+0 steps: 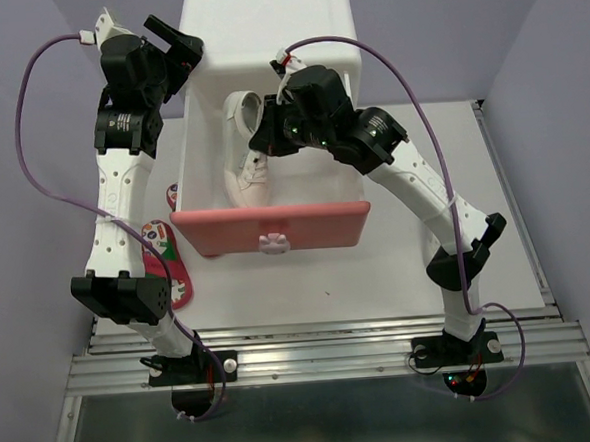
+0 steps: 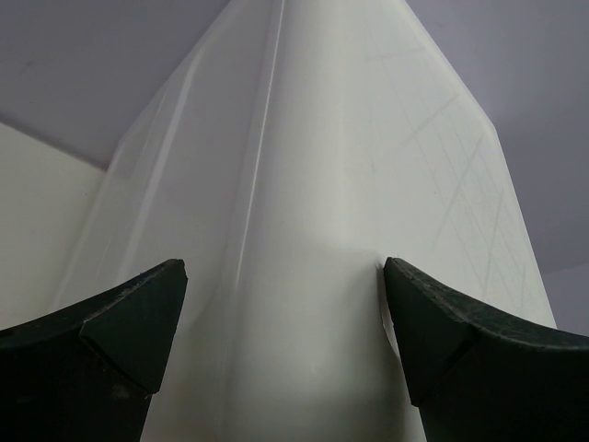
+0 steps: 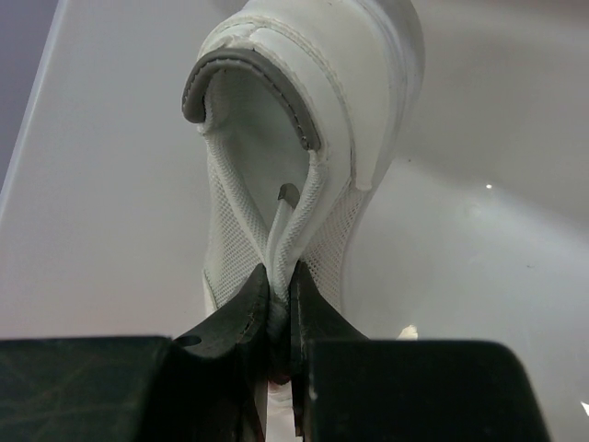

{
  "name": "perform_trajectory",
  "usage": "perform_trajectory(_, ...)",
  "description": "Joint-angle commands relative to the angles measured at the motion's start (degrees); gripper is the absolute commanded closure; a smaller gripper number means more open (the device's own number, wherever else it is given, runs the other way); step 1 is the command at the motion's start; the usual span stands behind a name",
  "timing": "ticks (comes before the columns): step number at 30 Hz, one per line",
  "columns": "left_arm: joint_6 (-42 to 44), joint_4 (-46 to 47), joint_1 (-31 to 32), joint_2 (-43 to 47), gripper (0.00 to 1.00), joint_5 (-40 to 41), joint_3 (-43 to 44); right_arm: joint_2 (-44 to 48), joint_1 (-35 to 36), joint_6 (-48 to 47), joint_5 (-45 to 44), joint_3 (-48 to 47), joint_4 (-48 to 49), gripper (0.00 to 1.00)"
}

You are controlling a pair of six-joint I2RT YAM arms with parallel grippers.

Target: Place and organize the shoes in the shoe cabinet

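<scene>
One sneaker [image 1: 249, 154], pinched by your right gripper [image 3: 279, 285], runs front-to-back over the drawer [image 1: 271, 229]; left gripper [image 2: 285, 308] gapes wide.

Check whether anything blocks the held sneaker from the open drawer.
Nothing visible does. The right gripper is shut on the collar of the white sneaker, which is already inside the open pink drawer, with bare floor beside it. The left gripper is open, off at a corner of the cabinet.

We log: white lace-up sneaker [image 1: 249, 169], grey collar trim; pink plastic drawer front [image 1: 226, 233]; white plastic cabinet [image 1: 263, 23]; red flat sandal [image 1: 172, 264], multicolour insole.
</scene>
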State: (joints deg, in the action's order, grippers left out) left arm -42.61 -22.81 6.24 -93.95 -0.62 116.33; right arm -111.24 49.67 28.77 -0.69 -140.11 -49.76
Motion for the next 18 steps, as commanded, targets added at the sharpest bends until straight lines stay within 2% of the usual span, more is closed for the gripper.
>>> perform_trajectory(1, 5.78, -19.82, -1.67, -4.05, 0.03, 9.50, -4.45, 0.15, 1.04, 0.05, -4.66, -2.53, 1.07, 0.87)
perform_trajectory(4, 5.78, -19.99, -1.67, -3.96, 0.03, 9.94, -4.45, 0.24, 1.04, -0.65, -3.62, -1.13, 2.12, 0.84)
perform_trajectory(7, 5.87, -20.17, -1.76, -3.70, 0.03, 10.03, -4.80, -0.29, 1.04, -1.35, -1.95, -1.21, 2.38, 0.74)
perform_trajectory(12, 5.87, -20.26, -1.67, -3.26, 0.03, 10.11, -4.98, 0.32, 1.04, -2.06, -0.98, 0.28, 3.61, 0.45)
perform_trajectory(13, 5.96, -20.26, -1.67, -3.08, 0.03, 10.12, -5.06, 0.67, 1.04, -2.06, -0.63, 1.41, 3.96, 0.36)
perform_trajectory(18, 5.96, -20.35, -1.67, -2.99, 0.03, 10.03, -5.24, 3.48, 1.04, -2.14, -3.35, 4.41, 5.81, 0.22)
